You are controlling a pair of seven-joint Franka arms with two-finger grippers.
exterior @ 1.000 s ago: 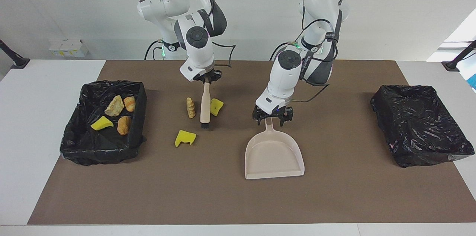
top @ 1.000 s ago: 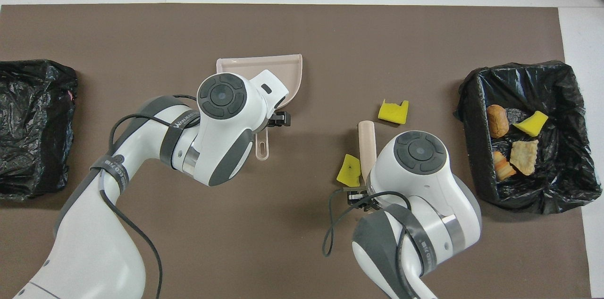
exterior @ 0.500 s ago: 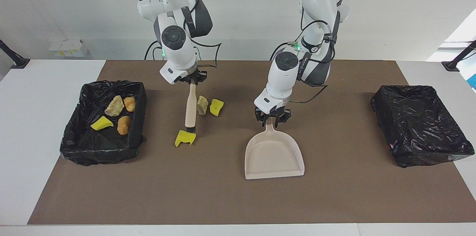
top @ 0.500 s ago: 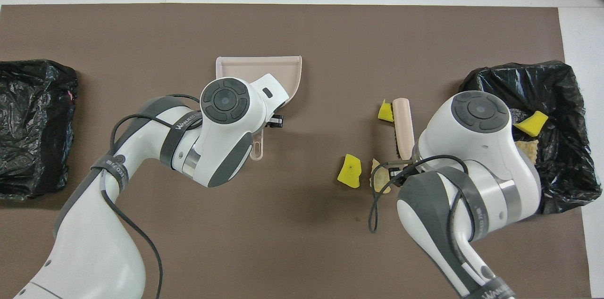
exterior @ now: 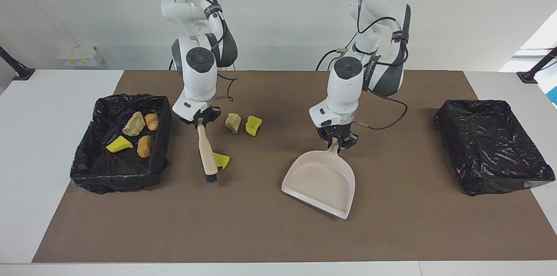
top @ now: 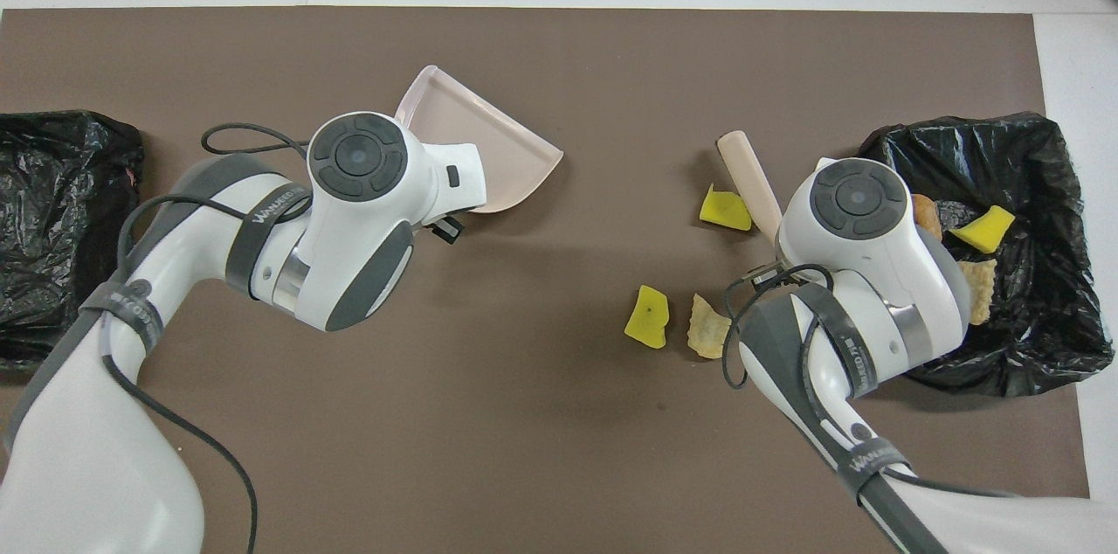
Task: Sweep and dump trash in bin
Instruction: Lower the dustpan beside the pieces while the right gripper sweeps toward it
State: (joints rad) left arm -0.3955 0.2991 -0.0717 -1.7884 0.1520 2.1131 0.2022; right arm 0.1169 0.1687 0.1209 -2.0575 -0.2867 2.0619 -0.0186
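Left gripper (exterior: 335, 140): fingers clenched on the handle of the pink dustpan (exterior: 320, 182), which sits tilted, its open mouth turned toward the right arm's end of the desk (exterior: 26, 145).

Right gripper (exterior: 201, 119): fingers clenched on the top of the brush (exterior: 206, 154), a pale wooden handle slanting down to dark bristles at the brown mat (exterior: 270, 232).

Trash on the mat: three loose pieces. One yellow scrap (exterior: 221, 160) lies just beside the brush handle, partly hidden by it in the facing view. A tan chunk (exterior: 233, 122) and a second yellow scrap (exterior: 253, 125) lie side by side nearer to the robots, between the two grippers.

Trash in the bin: a black-lined bin (exterior: 87, 171) at the right arm's end of the desk holds four pieces, a pale tan chunk (exterior: 134, 124), two orange chunks (exterior: 152, 121) and (exterior: 145, 146), and a yellow scrap (exterior: 118, 144).

Second bin: another black-lined bin (exterior: 491, 145) stands at the left arm's end of the desk, well apart from the dustpan.

Dustpan and trash: the pan lies well apart from the loose pieces, farther from the robots than the tan chunk.
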